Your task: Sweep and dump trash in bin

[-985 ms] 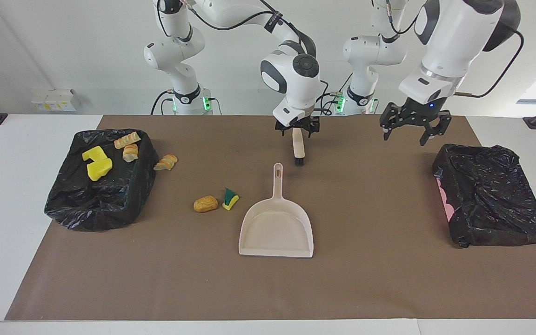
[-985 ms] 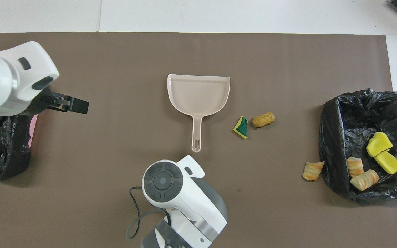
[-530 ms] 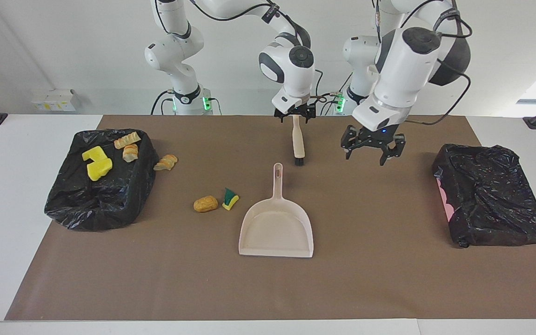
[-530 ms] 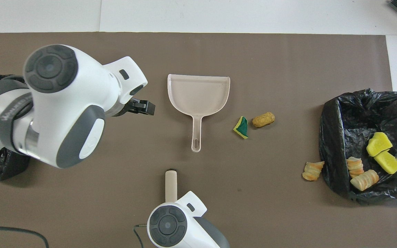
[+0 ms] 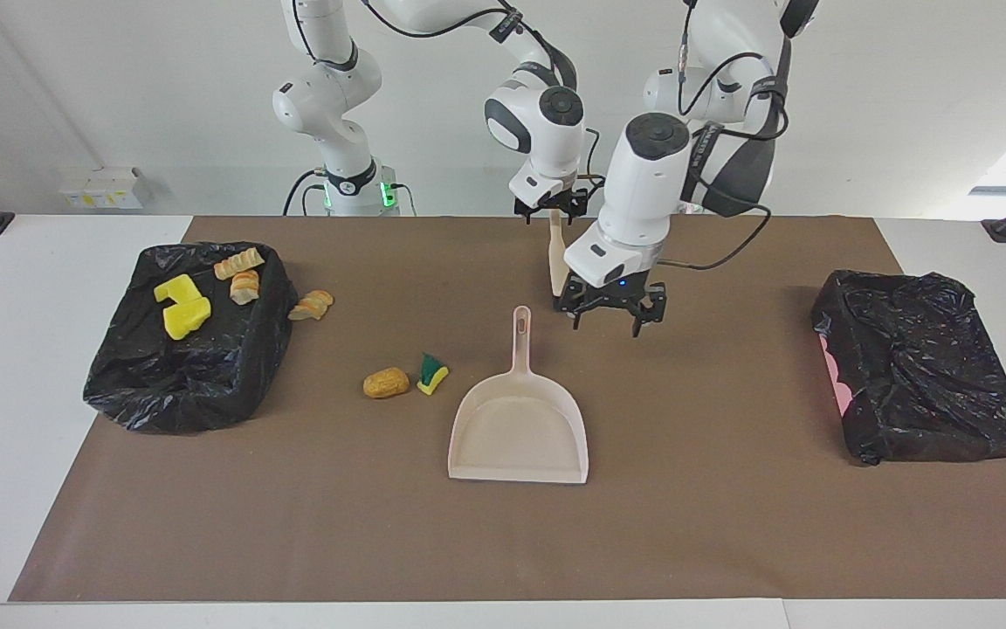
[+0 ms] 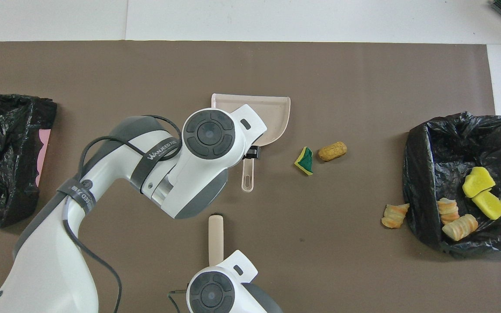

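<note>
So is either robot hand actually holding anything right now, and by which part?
The right hand is still closing to grip the beige black-bristled brush by its handle's top end. The left hand holds nothing, hovering open beside the beige plastic dustpan's handle.

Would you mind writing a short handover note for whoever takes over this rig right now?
Left gripper: open, holding nothing, low over the mat beside the dustpan handle.
Right gripper: at the handle end of the brush, which lies on the mat.
Done: four scraps are in the bin at the right arm's end.
To do: a bread lump beside that bin, plus a sponge wedge and another lump beside the dustpan.
</note>
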